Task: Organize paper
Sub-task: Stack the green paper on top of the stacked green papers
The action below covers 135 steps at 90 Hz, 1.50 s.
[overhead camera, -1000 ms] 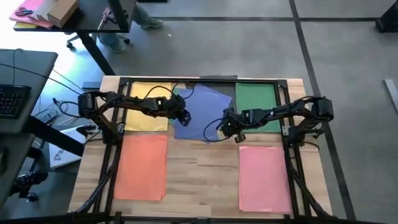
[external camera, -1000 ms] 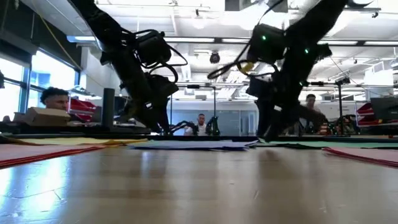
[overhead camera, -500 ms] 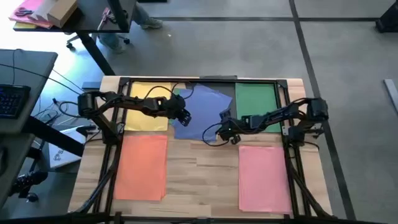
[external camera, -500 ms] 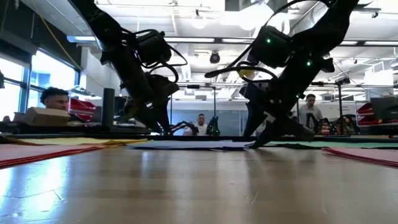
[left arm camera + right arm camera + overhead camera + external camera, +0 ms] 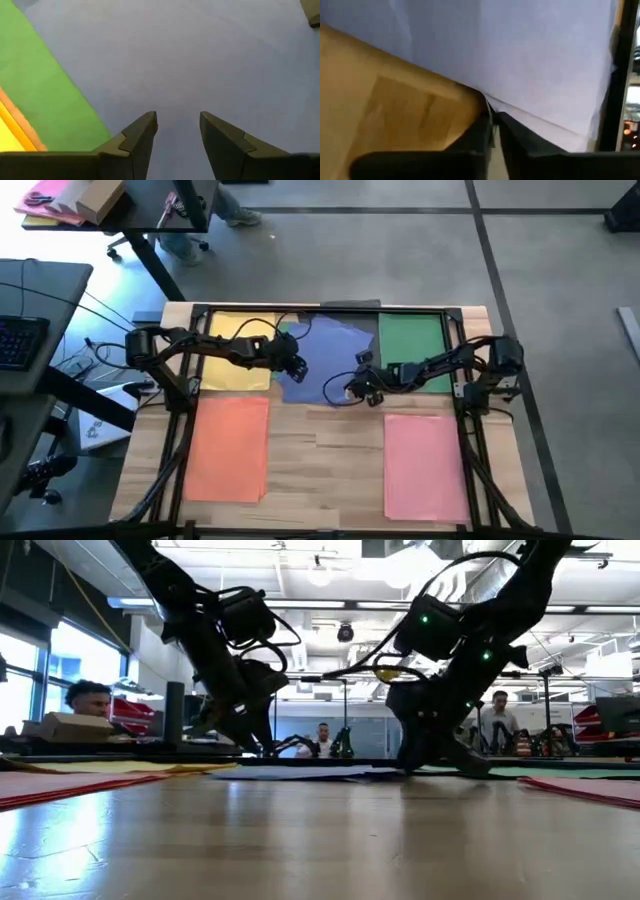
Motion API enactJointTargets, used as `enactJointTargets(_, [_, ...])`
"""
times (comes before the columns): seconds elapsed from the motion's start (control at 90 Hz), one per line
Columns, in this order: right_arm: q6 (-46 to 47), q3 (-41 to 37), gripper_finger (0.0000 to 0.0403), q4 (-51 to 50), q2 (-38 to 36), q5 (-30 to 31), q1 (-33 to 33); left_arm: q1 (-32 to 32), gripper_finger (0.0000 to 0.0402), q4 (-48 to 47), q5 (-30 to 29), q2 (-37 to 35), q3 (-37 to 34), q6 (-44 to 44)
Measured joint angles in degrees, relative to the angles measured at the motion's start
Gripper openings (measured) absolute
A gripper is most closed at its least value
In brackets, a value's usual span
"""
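Paper (image 5: 322, 360), blue, sits skewed at the surface's far edge; my right tool (image 5: 492, 125) pinches its corner, my left tool (image 5: 177, 131) stands apart on it; tearing is unlikely.

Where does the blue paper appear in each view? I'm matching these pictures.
High view: blue paper, top centre, skewed.
Low view: thin flat edge at mid-table.
Left wrist view: fills most of the picture.
Right wrist view: upper part.
Shared landmark: right gripper at its edge.
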Motion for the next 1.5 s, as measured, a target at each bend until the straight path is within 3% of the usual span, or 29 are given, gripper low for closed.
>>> enactJointTargets(0.144, [4.74,3.95,0.0001,-8.36,-0.02,-4.18,-0.16,-0.02,0.0145,0.02,-0.02,0.0,0.0,0.0])
enactJointTargets(0.333, [10.15,14.77,0.0,-23.28,-0.02,-17.35,-0.02,0.0,0.0145,0.03,-0.24,0.0,0.0,0.01])
enactJointTargets(0.622, [11.28,26.99,0.0,-37.49,-0.07,-23.63,-3.03,0.0,0.0145,0.04,-0.34,0.0,0.0,1.06])
enactJointTargets(0.922, [4.26,22.56,0.0007,-35.82,-0.11,-22.91,-3.36,-0.01,0.0145,0.02,-0.07,0.0,0.0,1.55])
enactJointTargets(1.044, [-0.33,18.38,0.0044,-32.92,-0.11,-22.05,-0.8,-0.01,0.0145,0.01,0.0,-0.02,0.0,1.53])
enactJointTargets(1.189, [-0.73,13.18,0.0105,-24.14,-0.11,-11.25,1.79,-0.02,0.0145,0.01,-0.01,-0.02,0.0,1.54])
enactJointTargets(1.278, [-0.59,11.3,0.0133,-20.86,-0.13,-9.63,2.22,-0.02,0.0145,0.04,-0.18,-0.02,0.0,1.54])
enactJointTargets(1.5, [-2.08,9.39,0.0153,-22.22,-0.28,-7.85,4.71,-0.02,0.0145,0.08,-0.03,-0.02,0.0,1.52])
